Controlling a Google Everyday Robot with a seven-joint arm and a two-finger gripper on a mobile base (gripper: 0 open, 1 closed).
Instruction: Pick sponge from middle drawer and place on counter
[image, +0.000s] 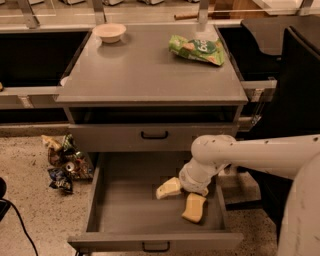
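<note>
The pale yellow sponge (194, 207) lies flat on the floor of the pulled-out middle drawer (125, 205), near its right front corner. My gripper (172, 189) hangs on the white arm (260, 155) that comes in from the right. It is low inside the drawer, just left of and behind the sponge, pointing mostly down, and very close to it. The sponge is not lifted. The counter (145, 70) is the flat grey top of the cabinet above.
A green snack bag (196, 48) lies at the counter's back right and a pale bowl (109, 32) at its back left. A shut drawer with a black handle (154, 134) is above the open one. Crumpled wrappers (62, 162) litter the floor at left. A black chair (295, 85) stands at right.
</note>
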